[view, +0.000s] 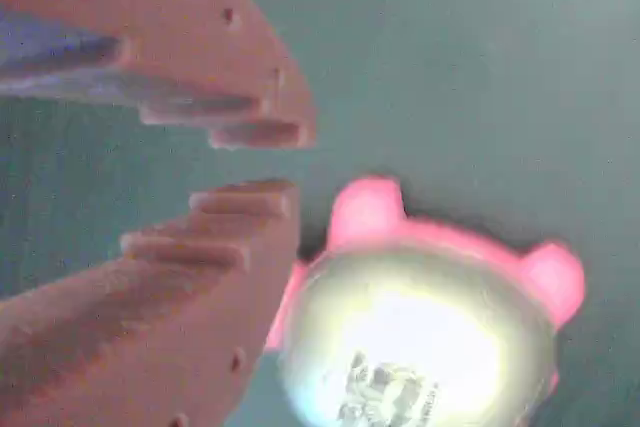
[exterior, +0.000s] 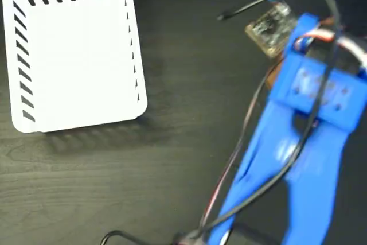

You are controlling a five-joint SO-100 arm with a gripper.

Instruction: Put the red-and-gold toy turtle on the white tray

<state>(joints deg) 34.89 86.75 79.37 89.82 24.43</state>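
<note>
Lying beside end effector [view: 255, 159]: turtle [view: 420, 332]

hand [view: 265, 159] nearly closed, empty, red-and-gold toy turtle [view: 420, 332] just beside

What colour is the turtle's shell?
Shiny gold, with a dark printed mark; the turtle shows best in the wrist view.

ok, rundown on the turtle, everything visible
The red-and-gold toy turtle shows only in the wrist view, blurred and cut off by the lower edge. It has a shiny, glare-washed gold domed shell with a dark printed mark and coral-pink limbs poking out. It sits on the dark table beside the hand's lower finger, whose narrowly parted fingers hold nothing.
</note>
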